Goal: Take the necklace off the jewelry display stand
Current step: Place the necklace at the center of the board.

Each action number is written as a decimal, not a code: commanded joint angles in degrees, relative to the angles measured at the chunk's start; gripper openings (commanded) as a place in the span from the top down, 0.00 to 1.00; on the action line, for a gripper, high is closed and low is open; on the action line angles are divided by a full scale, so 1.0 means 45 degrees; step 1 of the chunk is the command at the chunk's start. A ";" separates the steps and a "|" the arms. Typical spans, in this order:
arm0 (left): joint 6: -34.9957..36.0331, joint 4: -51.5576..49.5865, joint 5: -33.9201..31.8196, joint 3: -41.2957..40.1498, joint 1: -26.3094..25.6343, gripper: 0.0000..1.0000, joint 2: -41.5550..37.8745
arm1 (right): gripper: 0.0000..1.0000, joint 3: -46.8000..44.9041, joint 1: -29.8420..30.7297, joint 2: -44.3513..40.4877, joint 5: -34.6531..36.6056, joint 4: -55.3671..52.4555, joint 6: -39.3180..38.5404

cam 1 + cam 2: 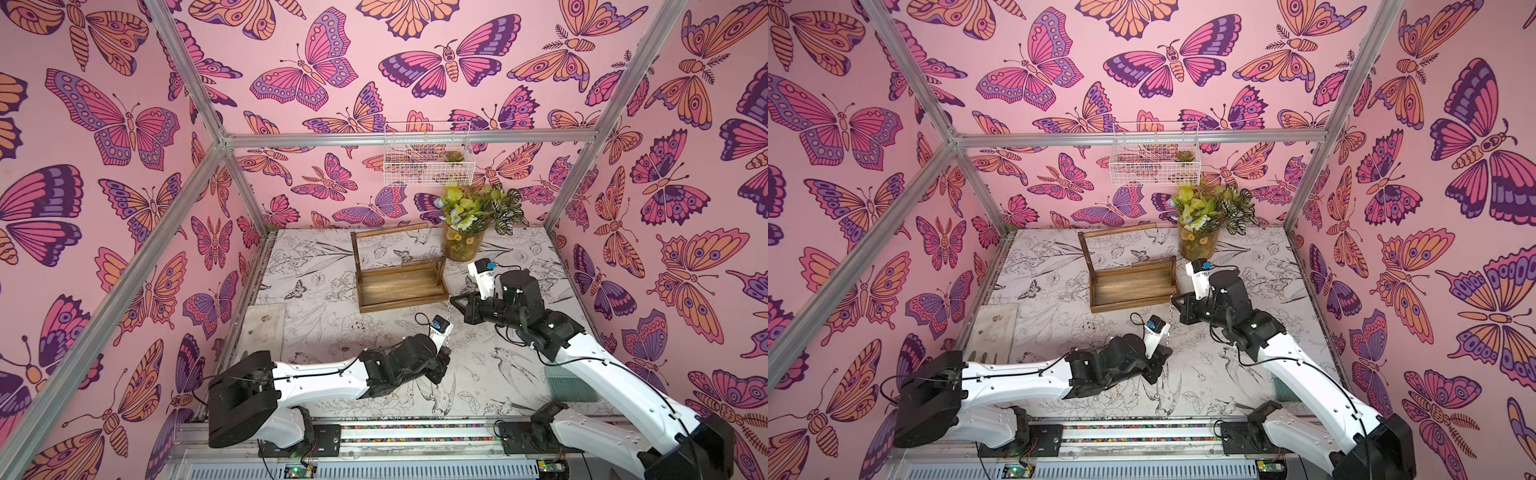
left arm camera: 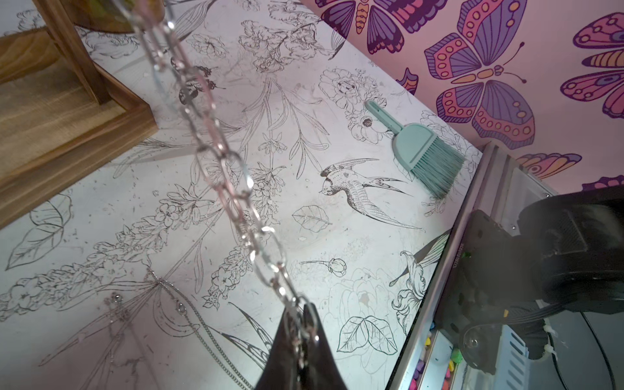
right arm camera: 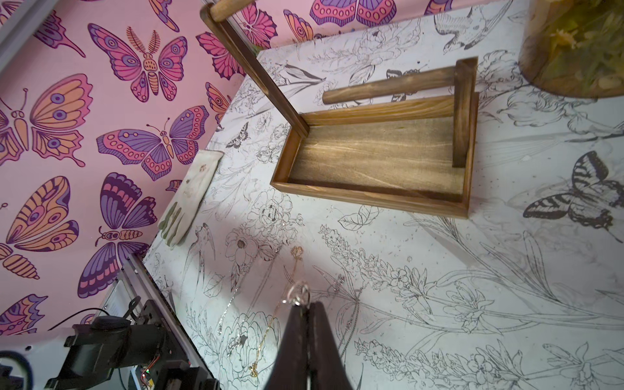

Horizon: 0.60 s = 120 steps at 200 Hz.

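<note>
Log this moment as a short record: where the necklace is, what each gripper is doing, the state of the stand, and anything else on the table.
necklace: silver link chain, stretched in the air between both grippers, clear of the stand
left gripper: shut on the near end of the necklace
right gripper: shut on the far end, at a ring
jewelry display stand: upright on the table, nothing hanging on it
also on table: thin gold chain, teal brush, vase of flowers

Open tabletop [image 1: 316,291] left of the jewelry display stand [image 1: 399,286] — flower vase [image 1: 462,245] crowds its far-right corner.
</note>
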 commanded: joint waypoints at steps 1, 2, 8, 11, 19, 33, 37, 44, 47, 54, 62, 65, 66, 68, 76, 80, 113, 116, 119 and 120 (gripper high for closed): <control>-0.0705 0.0133 -0.0334 -0.0247 -0.0253 1.00 0.0473 | 1.00 -0.0431 0.0144 -0.0075 0.0246 0.0489 0.0179; -0.0722 0.0136 -0.0334 -0.0246 -0.0264 1.00 0.0494 | 1.00 -0.0457 0.0135 -0.0074 0.0241 0.0503 0.0169; -0.0828 0.0174 -0.0352 -0.0263 -0.0329 1.00 0.0610 | 1.00 -0.0587 0.0129 -0.0055 0.0253 0.0563 0.0188; -0.0895 0.0189 -0.0354 -0.0301 -0.0349 1.00 0.0628 | 1.00 -0.0674 0.0139 -0.0044 0.0258 0.0611 0.0197; -0.1065 0.0259 -0.0354 -0.0360 -0.0403 1.00 0.0762 | 1.00 -0.0828 0.0142 -0.0006 0.0258 0.0671 0.0199; -0.1331 0.0405 -0.0355 -0.0420 -0.0513 1.00 0.0951 | 1.00 -0.1013 0.0145 0.0096 0.0243 0.0674 0.0184; -0.1399 0.0411 -0.0369 -0.0412 -0.0543 1.00 0.1001 | 1.00 -0.1061 0.0144 0.0119 0.0236 0.0691 0.0180; -0.1520 0.0448 -0.0354 -0.0398 -0.0578 1.00 0.1110 | 1.00 -0.1142 0.0141 0.0169 0.0250 0.0764 0.0160; -0.1579 0.0446 -0.0354 -0.0400 -0.0586 1.00 0.1150 | 1.00 -0.1193 0.0130 0.0189 0.0255 0.0803 0.0172; -0.1698 0.0476 -0.0354 -0.0378 -0.0636 1.00 0.1241 | 1.00 -0.1280 0.0144 0.0236 0.0255 0.0880 0.0159; -0.1816 0.0498 -0.0339 -0.0352 -0.0666 1.00 0.1392 | 1.00 -0.1370 0.0141 0.0309 0.0283 0.0956 0.0150; -0.1861 0.0508 -0.0325 -0.0343 -0.0685 1.00 0.1446 | 1.00 -0.1393 0.0144 0.0339 0.0297 0.0974 0.0143; -0.1876 0.0509 -0.0320 -0.0333 -0.0694 1.00 0.1458 | 1.00 -0.1407 0.0145 0.0348 0.0296 0.1000 0.0141; -0.1903 0.0509 -0.0316 -0.0316 -0.0716 1.00 0.1502 | 1.00 -0.1427 0.0140 0.0369 0.0295 0.1014 0.0126; -0.2058 0.0493 -0.0262 -0.0258 -0.0751 1.00 0.1663 | 1.00 -0.1510 0.0143 0.0465 0.0296 0.1127 0.0110; -0.2139 0.0508 -0.0242 -0.0238 -0.0778 1.00 0.1726 | 1.00 -0.1563 0.0136 0.0517 0.0295 0.1192 0.0105; -0.2859 0.0513 -0.0071 -0.0089 -0.1028 1.00 0.2360 | 1.00 -0.1839 0.0145 0.0941 0.0315 0.1568 0.0023; -0.2921 0.0520 -0.0079 -0.0076 -0.1057 1.00 0.2400 | 1.00 -0.1873 0.0145 0.0952 0.0297 0.1609 0.0023; -0.2978 0.0518 -0.0080 -0.0070 -0.1073 1.00 0.2441 | 1.00 -0.1909 0.0150 0.0999 0.0312 0.1655 0.0040; -0.3001 0.0523 -0.0080 -0.0069 -0.1084 1.00 0.2444 | 1.00 -0.1909 0.0158 0.1020 0.0313 0.1663 0.0041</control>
